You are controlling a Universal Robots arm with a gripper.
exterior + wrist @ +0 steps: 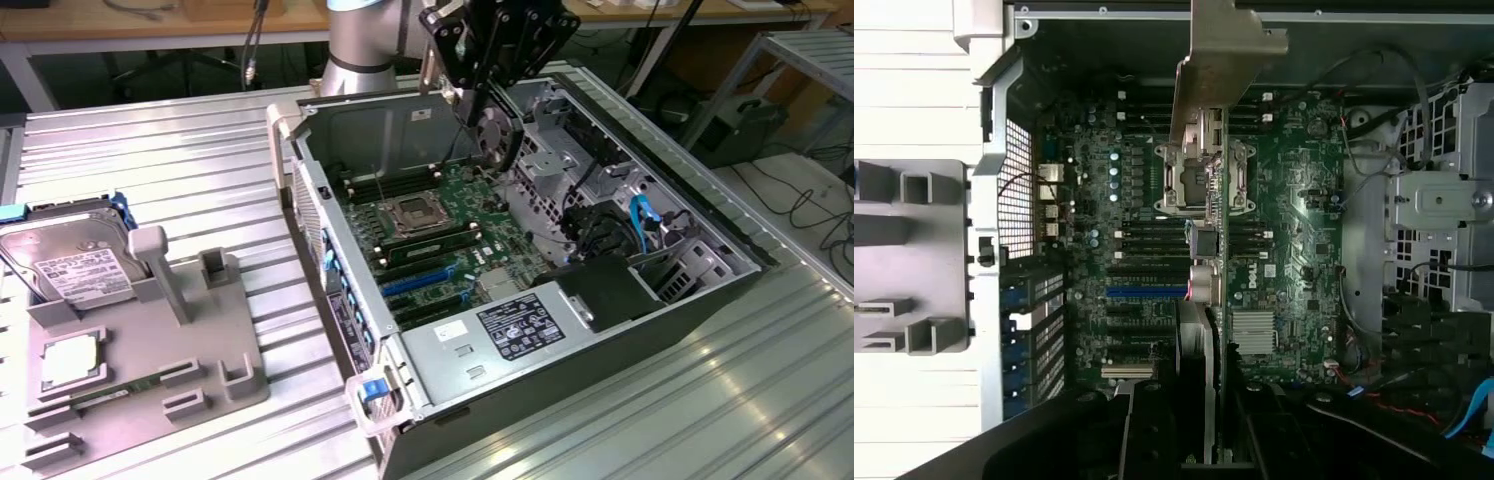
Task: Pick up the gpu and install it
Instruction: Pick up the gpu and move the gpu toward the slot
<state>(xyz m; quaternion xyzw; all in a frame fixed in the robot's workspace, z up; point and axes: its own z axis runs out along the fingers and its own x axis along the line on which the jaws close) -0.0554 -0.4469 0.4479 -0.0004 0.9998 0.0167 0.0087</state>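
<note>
Gripper (483, 88) jaws pinch the gpu (498, 135) by its upper edge; the card hangs edge-on above the open computer case (694, 300), over the far part of the motherboard (441, 235). In the wrist view the gpu runs strip-like across the processor socket (1184, 180), with its silvery bracket (1219, 60) toward the case wall. The hard drive (74, 265) sits in a grey holder (200, 350) on the bench (160, 160) at the exterior view's left, well apart.

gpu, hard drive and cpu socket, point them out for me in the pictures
gpu (1214, 70), wrist view, on its silvery metal bracket.
hard drive (74, 265), exterior view, on its white label.
cpu socket (412, 214), exterior view, on the socket's middle, on the motherboard.
</note>
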